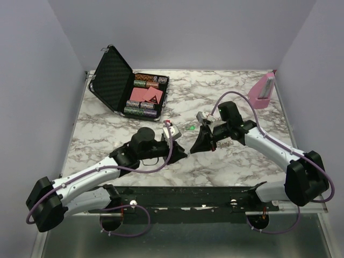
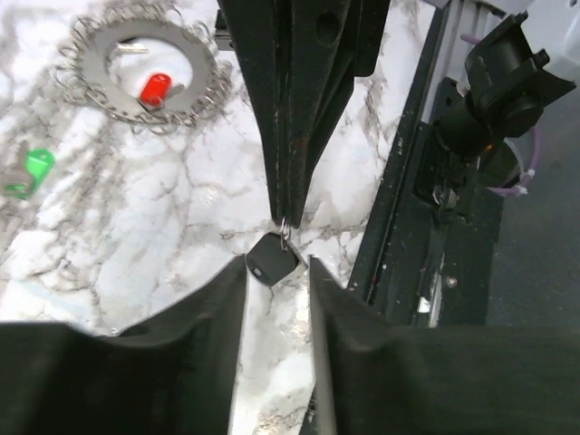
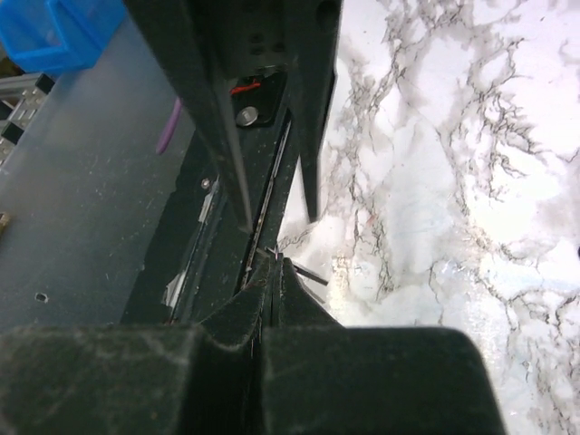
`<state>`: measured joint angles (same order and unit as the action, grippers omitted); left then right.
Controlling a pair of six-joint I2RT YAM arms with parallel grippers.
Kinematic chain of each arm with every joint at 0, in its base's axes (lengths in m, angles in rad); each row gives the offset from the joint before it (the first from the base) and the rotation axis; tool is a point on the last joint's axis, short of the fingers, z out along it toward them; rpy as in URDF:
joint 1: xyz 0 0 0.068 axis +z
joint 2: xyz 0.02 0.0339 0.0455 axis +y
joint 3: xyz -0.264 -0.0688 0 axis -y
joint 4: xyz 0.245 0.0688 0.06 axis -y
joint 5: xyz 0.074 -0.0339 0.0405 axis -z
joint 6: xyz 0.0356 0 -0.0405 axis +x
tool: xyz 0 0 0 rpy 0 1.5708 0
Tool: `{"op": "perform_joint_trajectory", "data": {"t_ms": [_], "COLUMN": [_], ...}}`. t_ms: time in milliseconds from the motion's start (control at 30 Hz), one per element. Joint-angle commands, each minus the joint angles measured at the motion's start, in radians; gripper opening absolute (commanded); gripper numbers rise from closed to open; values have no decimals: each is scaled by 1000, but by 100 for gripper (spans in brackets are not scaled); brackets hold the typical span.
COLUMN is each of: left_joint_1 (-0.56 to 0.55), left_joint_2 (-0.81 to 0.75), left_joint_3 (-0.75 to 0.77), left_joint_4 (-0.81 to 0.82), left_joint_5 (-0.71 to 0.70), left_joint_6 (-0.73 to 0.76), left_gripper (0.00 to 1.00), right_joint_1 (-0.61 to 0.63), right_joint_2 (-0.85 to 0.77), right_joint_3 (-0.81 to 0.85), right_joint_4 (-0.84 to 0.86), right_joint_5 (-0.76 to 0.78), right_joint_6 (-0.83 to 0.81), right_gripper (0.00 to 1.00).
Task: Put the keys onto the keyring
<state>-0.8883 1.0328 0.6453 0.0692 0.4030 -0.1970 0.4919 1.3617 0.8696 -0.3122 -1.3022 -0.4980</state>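
The right gripper (image 2: 285, 217) is pinched together on the metal end of the black key (image 2: 272, 259). The key's plastic head hangs just past the fingertips. In the left wrist view the key's long axis runs along those fingers, roughly 12 to 6 o'clock, with the head at the 6 o'clock end.

The left gripper (image 2: 277, 268) has its fingers apart on either side of that head, very close to it but apparently not clamping it.

The keyring (image 2: 145, 59) lies flat on the bench (image 2: 181, 208) as a lacy circle with the red key (image 2: 154, 88) inside it. From the black key it sits at about 10 to 11 o'clock, well apart. The green key (image 2: 34, 170) lies loose at about 9 to 10 o'clock.

Both grippers meet at the same spot, so neither is clearly nearer the ring. I judge the carry falls to the right arm, since it holds the key.

No brand or writing is legible anywhere. The chips in the open case (image 1: 114, 75) are too small to read.
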Motion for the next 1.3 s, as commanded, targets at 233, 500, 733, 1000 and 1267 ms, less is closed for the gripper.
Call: {"op": "perform_joint_trajectory", "data": {"t_ms": [233,500,733,1000,1267], "left_joint_1": [40,48,52,54,54], "left_joint_2": [-347,-451,-551,-620,-662], "left_joint_3": [-205,-168,-134,-171,-194], "left_joint_4": [136,38,-103,-68,-51], "left_joint_5": [-127,-156,-225,-219,-225], "left_joint_6": [-28,17,97,76,64], "left_gripper": [58,65,81,84,84], "right_joint_1": [-9,-205,-355,-346,-307], "right_joint_2": [-21,-148,-326,-190,-216], "right_joint_3": [120,201,201,103,72], "right_joint_4": [-313,-617,-816,-522,-229], "right_joint_5": [53,142,379,-185,-192], "right_joint_6": [-259,-473,-494,-401,-37], "right_gripper": [1,1,1,1,1]}}
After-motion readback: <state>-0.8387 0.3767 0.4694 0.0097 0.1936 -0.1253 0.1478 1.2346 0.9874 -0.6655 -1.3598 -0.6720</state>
